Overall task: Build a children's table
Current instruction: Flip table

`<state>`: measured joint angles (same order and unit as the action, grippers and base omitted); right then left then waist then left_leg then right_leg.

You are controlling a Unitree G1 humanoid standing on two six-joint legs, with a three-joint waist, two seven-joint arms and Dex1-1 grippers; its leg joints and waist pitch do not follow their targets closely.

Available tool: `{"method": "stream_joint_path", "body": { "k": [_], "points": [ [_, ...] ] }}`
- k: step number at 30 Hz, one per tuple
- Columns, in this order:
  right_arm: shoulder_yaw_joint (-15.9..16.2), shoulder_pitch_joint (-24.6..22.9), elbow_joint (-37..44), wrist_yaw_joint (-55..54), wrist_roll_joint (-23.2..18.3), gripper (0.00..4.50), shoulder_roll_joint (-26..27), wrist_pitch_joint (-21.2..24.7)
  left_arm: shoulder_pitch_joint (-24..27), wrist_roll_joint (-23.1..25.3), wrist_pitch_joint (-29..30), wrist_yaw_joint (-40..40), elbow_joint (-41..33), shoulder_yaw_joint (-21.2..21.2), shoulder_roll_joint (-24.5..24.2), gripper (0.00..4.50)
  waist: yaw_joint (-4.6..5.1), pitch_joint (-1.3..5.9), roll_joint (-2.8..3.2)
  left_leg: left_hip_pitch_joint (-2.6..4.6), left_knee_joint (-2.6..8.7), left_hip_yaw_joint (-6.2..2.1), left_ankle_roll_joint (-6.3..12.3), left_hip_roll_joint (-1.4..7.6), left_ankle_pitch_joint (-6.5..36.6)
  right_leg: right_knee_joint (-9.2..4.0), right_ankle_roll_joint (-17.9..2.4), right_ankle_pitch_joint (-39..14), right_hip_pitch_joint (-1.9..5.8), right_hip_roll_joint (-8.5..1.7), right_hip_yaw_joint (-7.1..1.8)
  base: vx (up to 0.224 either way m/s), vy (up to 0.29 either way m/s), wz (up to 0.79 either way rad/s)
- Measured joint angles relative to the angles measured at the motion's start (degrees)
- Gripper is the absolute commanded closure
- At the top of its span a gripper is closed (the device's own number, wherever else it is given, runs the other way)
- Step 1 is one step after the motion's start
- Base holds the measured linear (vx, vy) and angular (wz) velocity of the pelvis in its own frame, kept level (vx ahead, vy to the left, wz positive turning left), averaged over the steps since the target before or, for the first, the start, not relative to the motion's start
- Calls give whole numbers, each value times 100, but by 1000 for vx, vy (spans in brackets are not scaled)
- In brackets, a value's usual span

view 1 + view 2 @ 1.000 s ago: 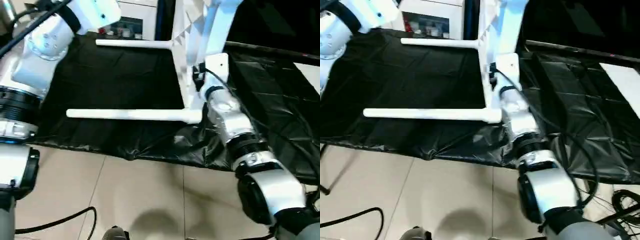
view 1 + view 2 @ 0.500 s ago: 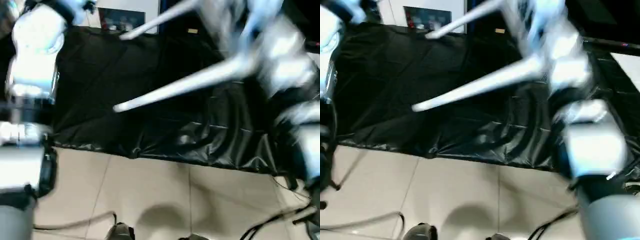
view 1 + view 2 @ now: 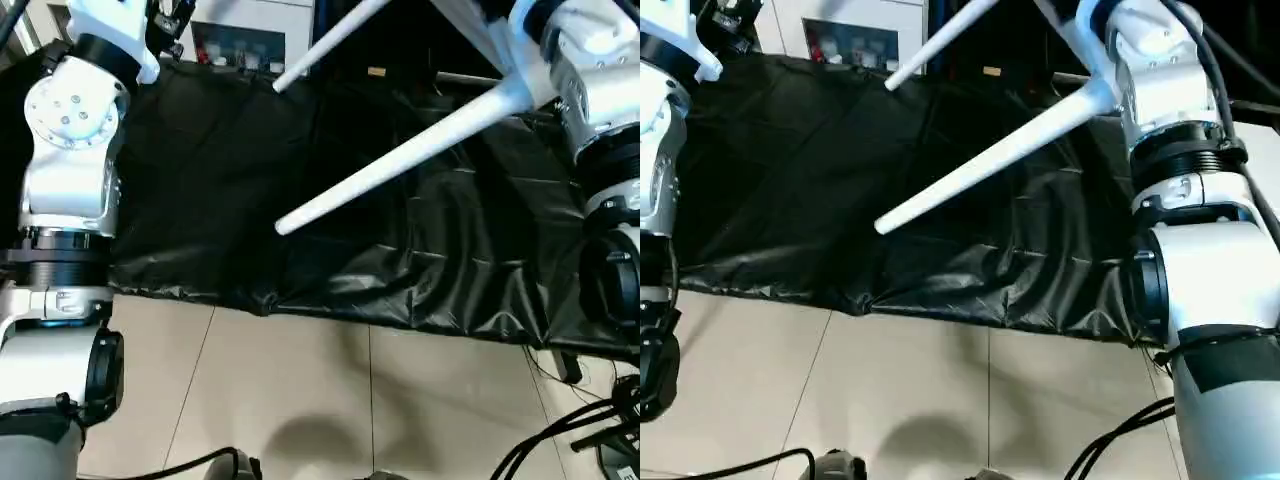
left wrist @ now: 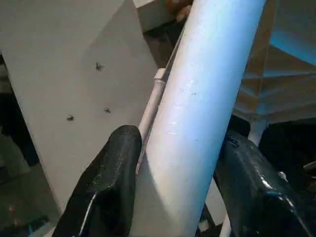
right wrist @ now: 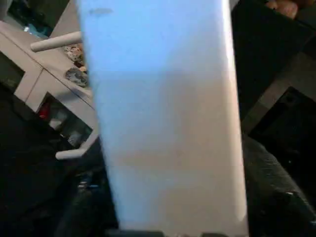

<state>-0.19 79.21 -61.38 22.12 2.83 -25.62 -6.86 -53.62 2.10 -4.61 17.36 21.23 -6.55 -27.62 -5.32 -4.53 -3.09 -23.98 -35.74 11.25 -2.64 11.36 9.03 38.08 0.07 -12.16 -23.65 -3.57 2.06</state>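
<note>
Jaws of the left gripper [image 4: 173, 187] are clamped on one white leg [image 4: 202, 103], a black finger [image 4: 106, 185] pressing each side. The right gripper's jaws grip the wide white part [image 5: 163, 118] in front of them. Two long white legs [image 3: 400, 160] slant up in the air over the worktop [image 3: 220, 180] with its black cover. Far back stands one white cabinet [image 3: 250, 30].
</note>
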Motion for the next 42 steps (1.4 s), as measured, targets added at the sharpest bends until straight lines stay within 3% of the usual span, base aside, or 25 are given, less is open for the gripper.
{"method": "stream_joint_path", "body": {
  "k": [7,16,21,24,27,28,29,34,38,42],
  "points": [
    [-58,0,-5,210,-41,73,-9,-126,7,-2,176,-8,-15,-3,-10,238,-3,0,-1,-2,-1,0,-5,5,-4,0,-1,3,1,0,5,0,0,0],
    [-366,-17,241,1077,-586,70,43,-850,17,11,252,-21,50,-25,-9,243,-22,0,-1,-4,-10,4,-3,13,-6,1,-3,6,4,0,10,0,0,0],
    [-836,-25,840,1563,-1353,70,171,-1194,16,31,156,-15,184,-16,-46,246,-66,3,-5,-3,-17,6,-2,18,-6,1,-3,8,11,0,14,0,0,0],
    [-1084,-225,1619,2152,-2050,70,239,-927,15,52,145,-10,236,0,-91,249,-93,14,-21,4,-21,5,-1,22,-6,0,-2,8,22,1,16,0,0,0],
    [-1009,-1026,2612,2772,-2561,70,364,-205,60,60,152,0,281,15,-107,252,-108,71,-96,58,-11,6,-1,33,-6,-14,0,6,69,8,24,0,0,0],
    [-871,-1402,2776,2908,-2627,41,493,47,99,60,164,-2,304,5,-117,254,-98,76,-103,91,-12,4,-1,33,-6,-17,2,5,103,9,23,0,0,0],
    [-785,-1692,2852,2949,-2674,41,591,199,104,60,165,-2,323,7,-112,254,-100,75,-102,94,-12,4,-2,33,-6,-21,2,5,107,8,24,0,0,0],
    [-363,-3107,2972,2968,-2707,3,997,643,131,60,168,13,387,3,-132,258,-147,69,-93,85,-4,6,-6,28,-8,-25,7,10,98,3,24,0,0,0],
    [-213,-4135,3225,2899,-2665,0,1075,836,137,60,161,100,405,6,-179,261,-183,73,-96,94,5,1,-7,29,-9,-38,7,11,114,3,32,0,0,0],
    [-177,-4780,3177,2558,-2439,0,1095,1062,137,59,145,133,409,7,-226,265,-188,67,-87,88,7,3,-7,29,-9,-39,-12,25,105,3,32,0,0,0]
  ]
}}
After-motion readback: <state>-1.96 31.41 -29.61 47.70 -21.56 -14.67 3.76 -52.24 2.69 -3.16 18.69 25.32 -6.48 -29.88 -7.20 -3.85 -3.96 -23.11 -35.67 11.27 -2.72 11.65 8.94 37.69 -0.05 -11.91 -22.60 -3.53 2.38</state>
